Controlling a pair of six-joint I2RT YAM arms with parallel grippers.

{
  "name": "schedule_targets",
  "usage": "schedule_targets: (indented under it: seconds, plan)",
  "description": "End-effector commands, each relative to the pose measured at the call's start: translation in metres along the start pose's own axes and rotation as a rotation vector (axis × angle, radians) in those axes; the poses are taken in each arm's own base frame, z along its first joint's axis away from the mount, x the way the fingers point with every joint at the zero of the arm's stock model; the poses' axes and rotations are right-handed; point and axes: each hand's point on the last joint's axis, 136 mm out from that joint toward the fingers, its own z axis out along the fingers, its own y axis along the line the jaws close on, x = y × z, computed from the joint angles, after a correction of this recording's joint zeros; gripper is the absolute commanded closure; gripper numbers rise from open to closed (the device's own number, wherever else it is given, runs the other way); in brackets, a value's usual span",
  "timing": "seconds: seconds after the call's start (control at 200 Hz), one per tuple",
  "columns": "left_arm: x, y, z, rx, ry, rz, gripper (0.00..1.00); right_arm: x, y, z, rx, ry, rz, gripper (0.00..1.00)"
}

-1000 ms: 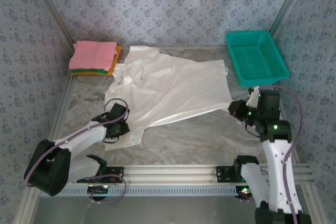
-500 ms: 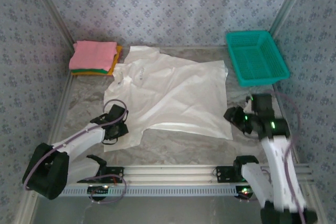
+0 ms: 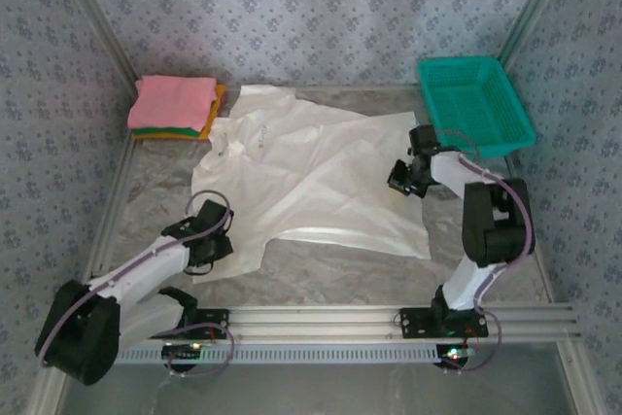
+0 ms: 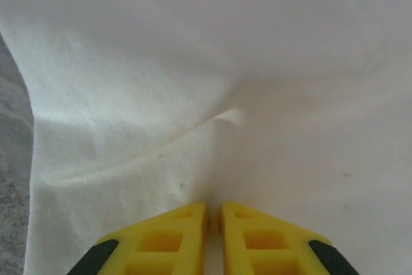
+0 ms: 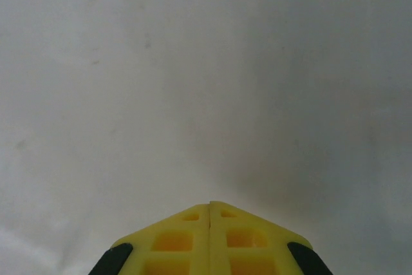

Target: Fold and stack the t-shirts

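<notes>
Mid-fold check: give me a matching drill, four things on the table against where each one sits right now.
1 white t-shirt
2 pink shirt
3 orange shirt
4 teal basket

A far right corner
B bottom of the far-left stack
C spread out in the middle
D top of the stack

Pairs: 1-C, 2-D, 3-B, 4-A

- The left arm (image 3: pixel 146 269) stretches low and forward from its base, angled toward the middle, with the left end effector (image 3: pixel 212 248) tipped downward.
- Its yellow fingers (image 4: pixel 174 236) sit nearly together, with only a thin slit between them.
- The right arm (image 3: pixel 494 225) is bent high at the elbow, its forearm reaching far and inward.
- The right end effector (image 3: pixel 401 178) has its fingers (image 5: pixel 174 239) pressed flush.
</notes>
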Motion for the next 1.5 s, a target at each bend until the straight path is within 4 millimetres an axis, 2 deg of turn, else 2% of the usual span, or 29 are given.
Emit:
schedule_targets:
  seconds: [0.0,0.105,0.17,0.25,0.35,0.485,0.65,0.795,0.964,0.984,0.999,1.049,1.114,1.224,1.339,1.419,1.449,1.494]
  plan:
    - [-0.017,-0.009,-0.016,-0.007,-0.014,0.030,0.89,-0.007,-0.007,0.012,-0.010,-0.034,0.088,1.00]
    - [-0.064,-0.047,-0.043,0.102,-0.139,0.074,0.82,-0.001,-0.019,0.016,0.034,-0.027,0.098,1.00]
    - [-0.087,-0.072,-0.050,0.138,-0.158,0.125,0.82,0.005,-0.029,0.018,0.043,-0.018,0.129,1.00]
    - [-0.103,-0.097,-0.038,0.129,-0.120,0.197,0.87,0.010,-0.044,0.014,0.047,-0.037,0.185,1.00]
    - [-0.105,-0.110,-0.010,0.107,-0.069,0.230,0.92,0.013,-0.056,0.005,0.043,-0.069,0.218,1.00]
    - [-0.085,-0.104,0.027,0.104,0.007,0.178,0.92,0.010,-0.046,-0.010,0.009,-0.099,0.173,1.00]
    - [-0.056,-0.090,0.044,0.109,0.058,0.117,0.94,-0.009,-0.004,-0.036,-0.018,-0.169,0.022,1.00]
    - [-0.025,-0.072,0.041,0.088,0.090,0.074,0.96,-0.030,0.033,-0.038,-0.060,-0.177,-0.053,1.00]
    - [0.031,-0.049,0.024,0.037,0.120,0.059,0.96,-0.046,0.060,-0.023,-0.100,-0.161,-0.089,0.99]
    - [0.035,-0.048,0.021,0.035,0.119,0.056,0.96,-0.043,0.060,-0.017,-0.098,-0.145,-0.092,0.99]
    - [0.037,-0.047,0.018,0.037,0.115,0.055,0.96,-0.051,0.070,-0.021,-0.116,-0.160,-0.102,0.99]
    - [0.038,-0.046,0.007,0.037,0.098,0.055,0.96,-0.052,0.079,-0.015,-0.126,-0.145,-0.119,0.98]
    - [0.021,-0.049,-0.012,0.045,0.030,0.066,0.95,-0.051,0.087,-0.007,-0.131,-0.128,-0.137,0.97]
    - [-0.033,-0.058,-0.039,0.055,-0.128,0.101,0.89,-0.048,0.098,0.003,-0.140,-0.103,-0.157,0.97]
    - [-0.091,-0.073,-0.041,0.120,-0.171,0.081,0.90,-0.047,0.097,0.007,-0.132,-0.104,-0.149,0.97]
    - [-0.139,-0.094,-0.044,0.143,-0.251,0.120,0.89,-0.054,0.092,0.004,-0.115,-0.128,-0.148,0.95]
    - [-0.156,-0.104,-0.043,0.158,-0.274,0.144,0.87,-0.058,0.090,0.003,-0.106,-0.134,-0.147,0.93]
    - [-0.176,-0.122,-0.037,0.182,-0.274,0.182,0.79,-0.068,0.087,0.001,-0.096,-0.146,-0.143,0.89]
